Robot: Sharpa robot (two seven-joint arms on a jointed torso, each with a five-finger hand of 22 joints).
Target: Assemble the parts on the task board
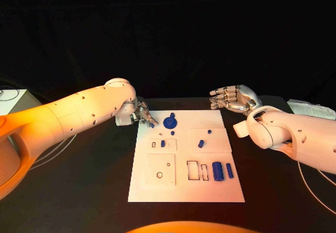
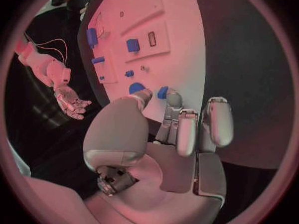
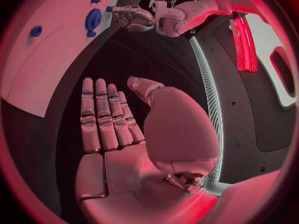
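The white task board (image 1: 185,189) lies in the middle of the black table. My left hand (image 1: 142,115) hovers at its far left corner and has thumb and a finger open around a small blue part (image 2: 162,92). Just beside that sits a round blue part (image 1: 170,122) on the board. Small blue pieces (image 1: 201,143) stand in the middle plates, and two blue cylinders (image 1: 218,171) lie near the right edge. My right hand (image 1: 231,98) is open, fingers straight, off the board beyond its far right corner. The right wrist view shows the left hand (image 3: 132,16) with the part at its fingertips.
Dark cut-out slots (image 1: 193,171) mark the board's near half. A white stack (image 1: 311,108) lies at the table's far right, and a pale box (image 1: 10,99) with cables at the far left.
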